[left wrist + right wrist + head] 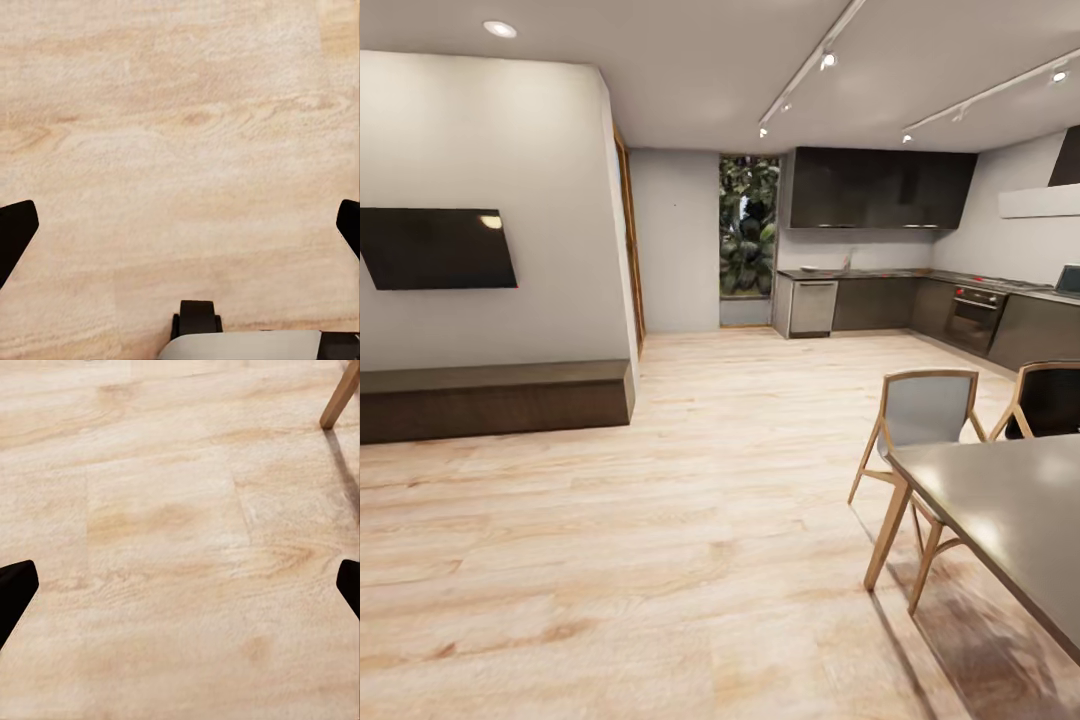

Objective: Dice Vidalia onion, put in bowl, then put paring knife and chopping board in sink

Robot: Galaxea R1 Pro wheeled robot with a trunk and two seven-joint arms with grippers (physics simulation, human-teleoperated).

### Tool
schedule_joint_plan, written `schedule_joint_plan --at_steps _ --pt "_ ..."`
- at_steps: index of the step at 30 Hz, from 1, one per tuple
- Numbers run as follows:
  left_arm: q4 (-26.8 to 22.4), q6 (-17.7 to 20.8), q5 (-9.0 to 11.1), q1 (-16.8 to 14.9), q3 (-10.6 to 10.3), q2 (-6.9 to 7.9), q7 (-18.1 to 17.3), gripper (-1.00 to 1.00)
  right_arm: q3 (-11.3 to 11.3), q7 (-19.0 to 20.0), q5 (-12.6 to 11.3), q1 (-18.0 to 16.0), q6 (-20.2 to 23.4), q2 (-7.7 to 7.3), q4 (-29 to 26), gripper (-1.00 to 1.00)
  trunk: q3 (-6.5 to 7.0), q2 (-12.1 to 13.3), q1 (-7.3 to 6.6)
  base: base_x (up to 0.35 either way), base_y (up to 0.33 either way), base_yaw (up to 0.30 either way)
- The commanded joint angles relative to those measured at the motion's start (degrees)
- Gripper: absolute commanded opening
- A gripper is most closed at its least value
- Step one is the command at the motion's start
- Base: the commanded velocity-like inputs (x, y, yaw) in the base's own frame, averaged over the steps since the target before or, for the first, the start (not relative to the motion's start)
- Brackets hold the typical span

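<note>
The kitchen lies far across the room, where a grey countertop (860, 272) runs over dark cabinets along the back wall. The sink, Vidalia onion, chopping board, paring knife and bowl are too far off to make out. My left gripper (180, 232) hangs open over bare wooden floor, its black fingertips (15, 229) wide apart with nothing between them. Over the floor as well, my right gripper (180, 592) is open and holds nothing, its fingertips (15, 589) at the frame's edges.
A grey dining table (1010, 510) with two wooden chairs (925, 420) stands at the near right. A low dark bench (490, 398) and wall screen (435, 248) are at the left. Light wooden floor (710, 450) stretches between them toward the kitchen. A chair leg (341, 394) shows near my right gripper.
</note>
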Motion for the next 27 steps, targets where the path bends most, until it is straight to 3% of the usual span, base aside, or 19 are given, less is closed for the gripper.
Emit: schedule_joint_plan --at_steps 1,27 --pt "-0.1 0.0 0.0 0.0 0.0 0.01 0.0 1.0 0.0 0.0 0.0 0.0 -0.2 0.01 0.0 1.0 -0.05 0.0 0.04 0.344 0.073 0.0" --pt "-0.1 -0.1 0.0 0.0 0.0 0.06 0.0 1.0 0.0 0.0 0.0 0.0 -0.2 0.01 0.0 1.0 -0.05 0.0 0.04 0.344 0.063 0.0"
